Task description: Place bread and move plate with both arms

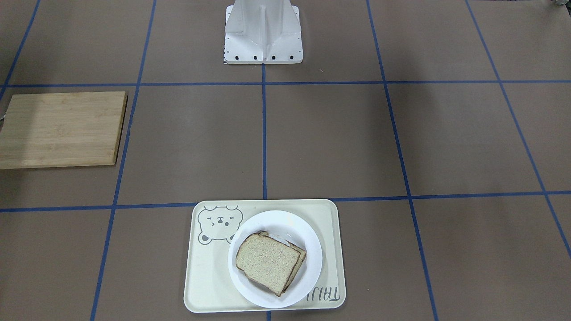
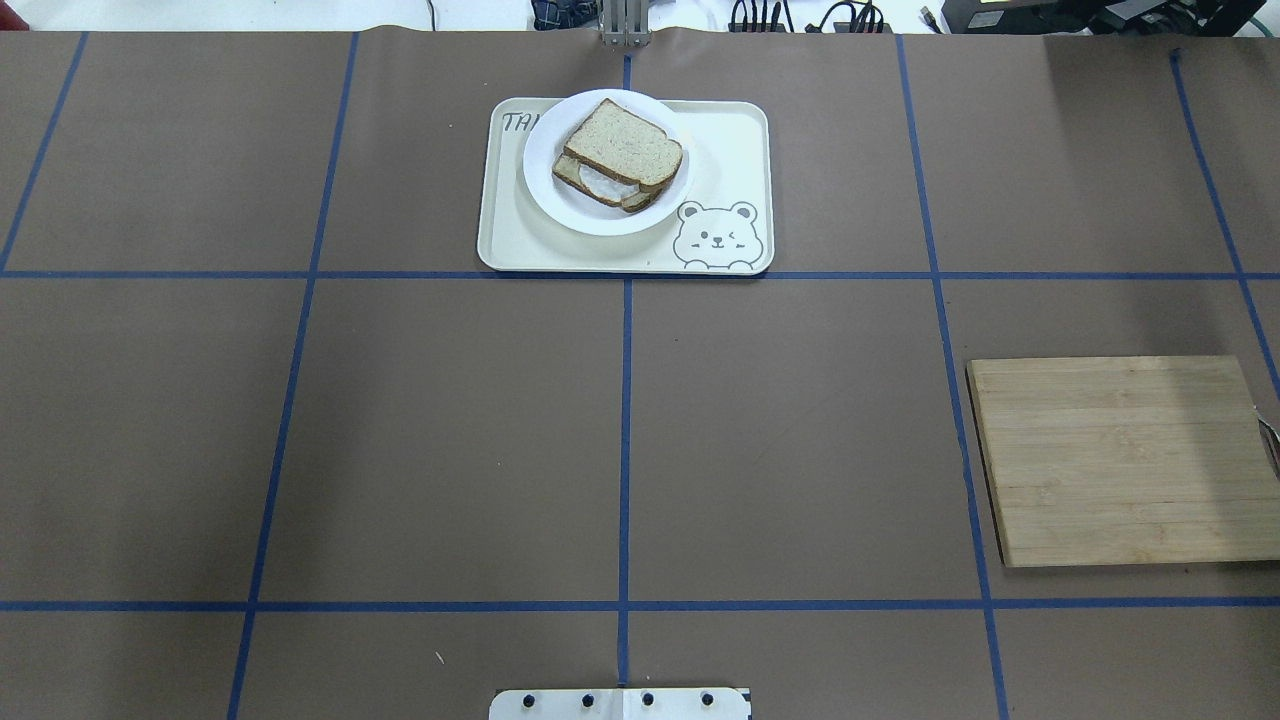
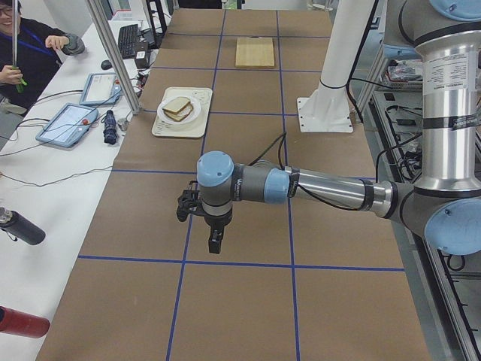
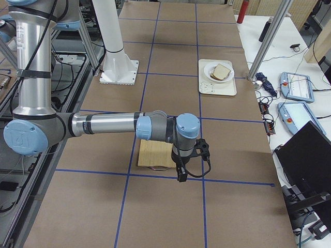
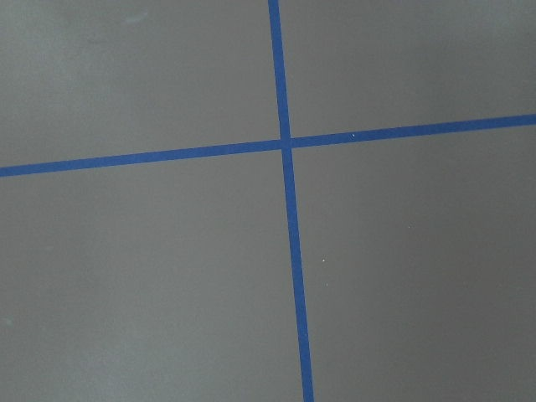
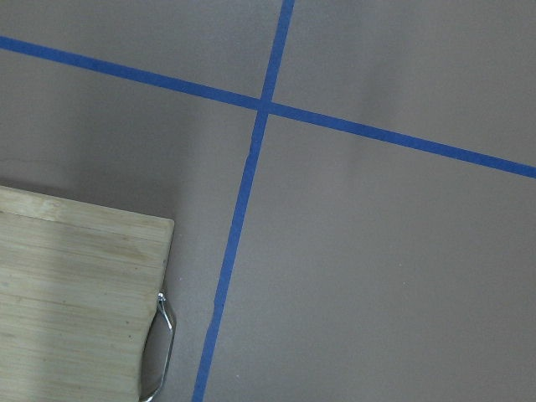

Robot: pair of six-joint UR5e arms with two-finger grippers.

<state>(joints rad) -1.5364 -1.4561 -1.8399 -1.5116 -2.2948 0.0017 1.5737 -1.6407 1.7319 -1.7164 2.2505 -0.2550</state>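
The bread [image 1: 267, 261] lies on top of a second slice [image 2: 605, 188], and the white filling between them is not clear enough to name; both sit on the plate [image 1: 276, 220]; the plate rests inside the tray [image 1: 209, 276], toward the tray's lettered end and away from its bear drawing [image 1: 219, 223], with its rim touching the bear's ear; the tray lies on the brown surface [image 1: 334, 142] across from the white base [image 1: 263, 33]; a wooden board [image 1: 60, 129] lies well apart from the tray, toward the robot's right and nearer the base; the left hand [image 3: 214, 247] hangs above the surface well apart from the tray, toward the robot's left, with nothing seen in it, and I cannot tell whether its fingers are apart or together; the right hand [image 4: 181, 174] hangs beside the board's edge farthest from the tray, over the board's metal handle [image 6: 163, 352], and there too I cannot tell how the fingers stand; a crossing of blue tape lines [image 5: 286, 142] lies under the left hand.
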